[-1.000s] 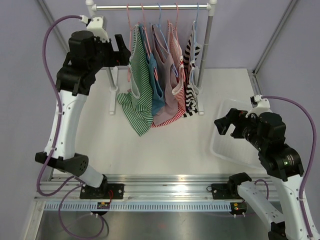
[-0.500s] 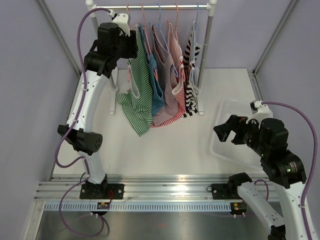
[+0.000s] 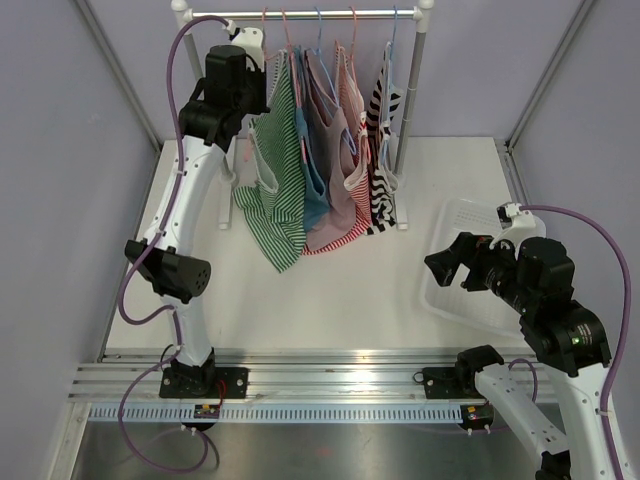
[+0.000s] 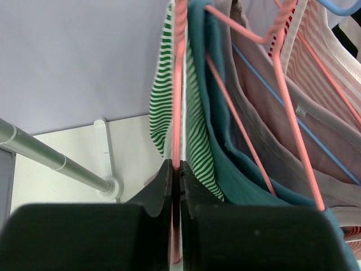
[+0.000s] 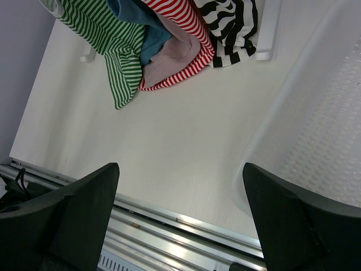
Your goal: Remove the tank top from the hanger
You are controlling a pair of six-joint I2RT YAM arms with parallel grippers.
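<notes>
Tank top [image 3: 280, 200], green-striped, pink hanger [image 4: 178, 84]

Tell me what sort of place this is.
Probably a robotics lab cell: left arm and right arm bolted to a rail, a small clothes rack of tank tops, plain grey walls.

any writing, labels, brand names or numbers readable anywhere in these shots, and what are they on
No text can be read in any view.
sewn-in tag on a garment seam, left wrist view: too small and blurred to read.
red and yellow patch on the front rail, top view: too small to read.
</notes>
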